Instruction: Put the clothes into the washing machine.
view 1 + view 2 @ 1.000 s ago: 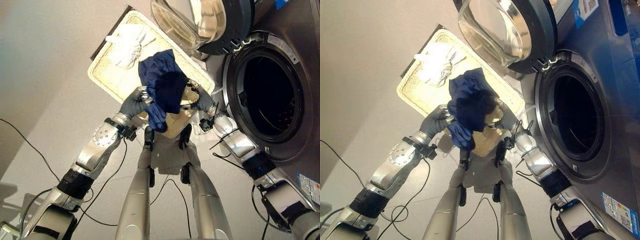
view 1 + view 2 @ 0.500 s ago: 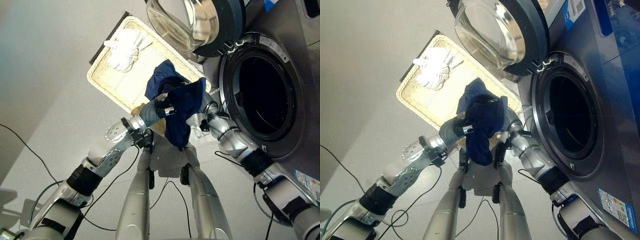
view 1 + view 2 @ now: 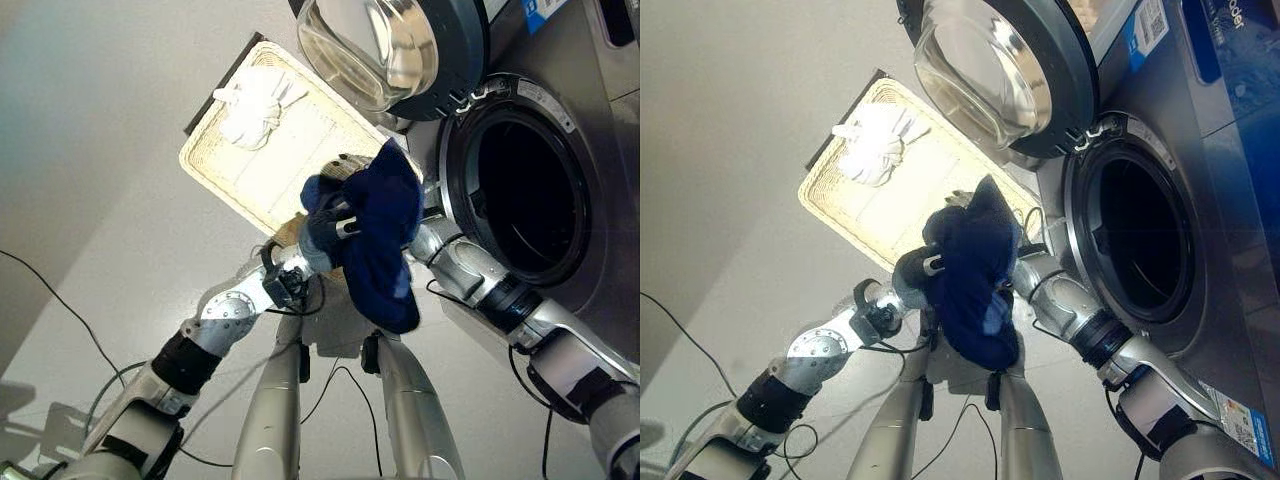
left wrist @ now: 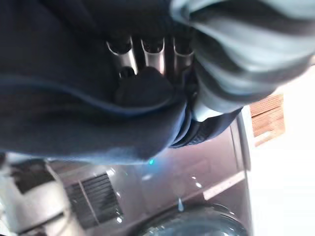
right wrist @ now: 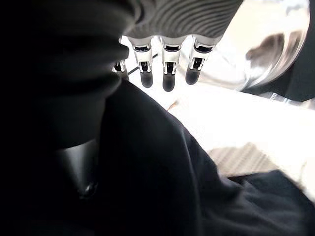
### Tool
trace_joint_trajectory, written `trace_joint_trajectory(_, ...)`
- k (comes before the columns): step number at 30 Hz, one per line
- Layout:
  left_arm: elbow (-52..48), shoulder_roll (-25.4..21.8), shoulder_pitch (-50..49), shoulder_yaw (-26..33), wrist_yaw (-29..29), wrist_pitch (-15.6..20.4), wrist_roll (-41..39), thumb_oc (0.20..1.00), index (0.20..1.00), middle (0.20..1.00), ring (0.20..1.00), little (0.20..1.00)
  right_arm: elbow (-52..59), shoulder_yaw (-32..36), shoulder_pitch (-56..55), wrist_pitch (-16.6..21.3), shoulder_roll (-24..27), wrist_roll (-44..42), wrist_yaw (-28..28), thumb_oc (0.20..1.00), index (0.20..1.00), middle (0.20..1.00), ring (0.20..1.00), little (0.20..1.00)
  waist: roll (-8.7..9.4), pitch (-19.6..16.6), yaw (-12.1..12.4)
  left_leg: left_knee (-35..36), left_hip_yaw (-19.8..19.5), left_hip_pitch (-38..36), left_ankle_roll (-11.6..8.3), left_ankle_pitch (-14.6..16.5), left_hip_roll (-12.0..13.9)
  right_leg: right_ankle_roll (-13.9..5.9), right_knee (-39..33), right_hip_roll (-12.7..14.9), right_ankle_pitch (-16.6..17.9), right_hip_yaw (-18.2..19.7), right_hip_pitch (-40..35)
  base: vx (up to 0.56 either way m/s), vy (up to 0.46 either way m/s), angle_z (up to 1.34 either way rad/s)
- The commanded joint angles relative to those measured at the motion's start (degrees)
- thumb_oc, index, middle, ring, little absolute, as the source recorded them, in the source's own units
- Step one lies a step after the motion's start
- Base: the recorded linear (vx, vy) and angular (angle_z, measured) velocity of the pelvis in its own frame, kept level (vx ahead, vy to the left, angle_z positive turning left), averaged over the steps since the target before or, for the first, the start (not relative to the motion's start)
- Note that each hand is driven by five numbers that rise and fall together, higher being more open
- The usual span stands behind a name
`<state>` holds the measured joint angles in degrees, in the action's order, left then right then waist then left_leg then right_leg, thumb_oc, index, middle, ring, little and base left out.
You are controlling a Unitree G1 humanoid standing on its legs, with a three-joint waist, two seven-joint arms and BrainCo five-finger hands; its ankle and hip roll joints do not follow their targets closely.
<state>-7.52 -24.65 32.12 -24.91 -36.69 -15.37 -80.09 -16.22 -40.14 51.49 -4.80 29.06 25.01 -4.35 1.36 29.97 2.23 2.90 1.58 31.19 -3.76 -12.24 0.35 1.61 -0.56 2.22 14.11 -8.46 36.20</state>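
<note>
A navy garment [image 3: 385, 235] hangs bunched between my two hands, lifted above the near corner of the woven basket [image 3: 215, 160] and just left of the washing machine's round opening [image 3: 525, 190]. My left hand [image 3: 322, 228] grips its left side; in the left wrist view its fingers [image 4: 152, 54] curl into the dark cloth [image 4: 74, 108]. My right hand [image 5: 167, 69] is open at the far side, with cloth [image 5: 162, 172] lying between fingers and thumb; in the eye views the garment covers it. A white garment [image 3: 255, 100] lies at the basket's far end.
The machine's glass door [image 3: 390, 45] stands swung open above the basket, close over the garment. The machine's grey front [image 3: 1230, 250] fills the right side. Bare floor [image 3: 90, 150] lies left of the basket.
My left hand has carried the navy garment up out of the basket and rightward, toward the machine's opening. The white garment stays where it was.
</note>
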Motion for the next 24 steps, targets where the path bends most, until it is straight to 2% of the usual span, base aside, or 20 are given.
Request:
trace_joint_trajectory(1, -6.97, 3.96, 2.66, -0.03, -7.67, 0.71, -8.33, 0.2, 0.2, 0.2, 0.2, 0.2, 2.42, -5.11, 4.15, 0.57, -0.99, -9.99, 8.88, 0.752, 0.752, 0.752, 0.752, 0.752, -2.83, -0.18, -1.49, 2.02, 3.74, 0.12, 1.03, 0.68, -3.01, -6.33, -1.25, 1.32, -0.25, 1.3, -2.38, 0.01, 0.047, -0.04)
trace_joint_trajectory(2, -6.9, 4.16, 2.78, -0.07, -9.13, 1.08, -9.92, 0.2, 0.2, 0.2, 0.2, 0.2, 2.17, -5.8, 3.94, 0.31, -1.26, -12.36, 10.53, 0.438, 0.438, 0.438, 0.438, 0.438, -2.83, -0.18, -1.56, 2.0, 3.82, 0.1, 0.99, 0.65, -3.01, -6.24, -1.31, 1.29, -0.24, 1.37, -2.38, 0.01, 0.055, -0.06)
trace_joint_trajectory(3, -6.48, 4.46, 2.98, -0.23, -12.05, 1.85, -11.76, 0.2, 0.2, 0.2, 0.2, 0.2, 1.33, -7.16, 3.49, 0.41, -1.8, -15.86, 12.04, 0.2, 0.2, 0.2, 0.2, 0.2, -2.84, -0.18, -1.73, 1.99, 3.95, -0.3, 0.91, 0.85, -2.96, -6.12, -1.28, 1.16, -0.46, 1.5, -2.66, 0.01, 0.042, -0.05)
trace_joint_trajectory(6, -6.04, 5.21, 3.58, -0.93, -15.29, 3.8, -11.96, 0.2, 0.2, 0.2, 0.2, 0.2, -0.69, -8.18, 3.04, 0.35, -3.09, -18.62, 12.72, 0.2, 0.2, 0.2, 0.2, 0.2, -2.74, -0.18, -1.92, 1.9, 4.15, 0.02, 0.83, 0.56, -3.01, -5.88, -1.17, 1.02, -0.26, 1.76, -2.23, 0.0, 0.017, -0.03)
trace_joint_trajectory(10, -6.38, 5.91, 4.54, -1.41, -15.35, 6.19, -12.65, 0.2, 0.2, 0.2, 0.2, 0.2, -3.41, -8.05, 2.07, -0.52, -4.55, -22.83, 14.13, 0.2, 0.2, 0.2, 0.2, 0.2, -2.59, -0.18, -2.08, 1.87, 4.28, -0.03, 0.71, 0.5, -2.99, -5.75, -1.07, 0.9, -0.17, 1.74, -2.13, 0.0, 0.0, 0.0)
trace_joint_trajectory(12, -6.21, 6.93, 5.36, -0.65, -14.43, 7.68, -13.74, 0.2, 0.2, 0.2, 0.2, 0.2, -6.0, -6.81, -0.27, -3.14, -6.14, -30.51, 16.92, 0.2, 0.2, 0.2, 0.2, 0.2, -2.37, -0.18, -2.33, 1.89, 4.67, -0.22, 0.58, 0.69, -2.83, -5.65, -1.02, 0.9, -0.35, 1.36, -2.22, 0.0, 0.0, 0.0)
trace_joint_trajectory(15, -6.16, 7.2, 5.44, -0.25, -13.45, 8.8, -13.06, 0.2, 0.2, 0.2, 0.2, 0.2, -6.91, -5.84, -1.81, -4.49, -6.89, -36.45, 18.04, 0.2, 0.2, 0.2, 0.2, 0.2, -2.19, -0.18, -2.4, 1.91, 4.83, -0.19, 0.51, 0.62, -2.78, -5.67, -1.03, 0.93, -0.24, 1.07, -2.16, 0.01, -0.004, -0.01)
trace_joint_trajectory(16, -7.26, 8.09, 5.42, -0.48, -10.79, 10.07, -12.09, 0.2, 0.2, 0.2, 0.2, 0.2, -7.35, -4.62, -3.26, -6.1, -8.21, -42.8, 19.36, 0.2, 0.2, 0.2, 0.2, 0.2, -1.98, -0.18, -2.35, 1.97, 4.98, -0.07, 0.48, 0.58, -2.7, -5.71, -1.25, 0.98, -0.01, 0.75, -2.06, 0.01, -0.028, -0.05)
trace_joint_trajectory(18, -8.27, 9.49, 5.55, -0.59, -6.54, 11.48, -10.89, 0.2, 0.2, 0.2, 0.2, 0.2, -8.03, -2.78, -4.97, -7.01, -10.45, -50.74, 19.69, 0.2, 0.2, 0.2, 0.2, 0.2, -1.66, -0.18, -2.3, 2.03, 4.99, 0.19, 0.6, 0.6, -2.69, -5.64, -1.36, 0.96, 0.13, 0.37, -1.85, 0.01, -0.052, -0.03)
trace_joint_trajectory(20, -8.47, 10.13, 5.7, -0.62, -4.13, 12.79, -10.44, 0.2, 0.2, 0.2, 0.2, 0.2, -8.56, -1.62, -6.02, -6.87, -11.63, -55.3, 19.48, 0.2, 0.2, 0.2, 0.2, 0.2, -1.45, -0.18, -2.3, 2.0, 4.91, 0.38, 0.64, 0.59, -2.74, -5.64, -1.4, 0.96, 0.21, 0.18, -1.72, 0.0, -0.049, 0.0)
trace_joint_trajectory(21, -8.42, 10.81, 5.66, -0.3, -1.09, 14.22, -9.67, 0.2, 0.2, 0.2, 0.2, 0.2, -9.22, 0.35, -7.37, -6.53, -13.03, -60.43, 19.95, 0.2, 0.2, 0.2, 0.2, 0.2, -1.24, -0.18, -2.31, 2.0, 4.84, 0.65, 0.68, 0.64, -2.77, -5.66, -1.6, 1.03, 0.34, -0.13, -1.61, 0.0, -0.041, 0.0)
trace_joint_trajectory(23, -8.33, 11.09, 5.69, -0.11, 0.8, 15.03, -9.26, 0.2, 0.2, 0.2, 0.2, 0.2, -9.05, 1.32, -8.14, -6.6, -13.8, -63.99, 19.85, 0.2, 0.2, 0.2, 0.2, 0.2, -1.14, -0.18, -2.35, 2.04, 4.84, 0.75, 0.71, 0.66, -2.79, -5.7, -1.79, 1.06, 0.47, -0.3, -1.56, 0.0, -0.019, -0.01)
trace_joint_trajectory(24, -7.91, 11.8, 5.19, 0.44, 4.15, 16.78, -7.12, 0.2, 0.2, 0.2, 0.2, 0.2, -8.72, 3.37, -9.81, -6.66, -15.29, -69.7, 19.88, 0.2, 0.2, 0.2, 0.2, 0.2, -1.06, -0.18, -2.4, 2.02, 4.88, 0.97, 0.76, 0.66, -2.86, -5.78, -1.88, 1.13, 0.59, -0.65, -1.41, 0.0, 0.0, 0.0)
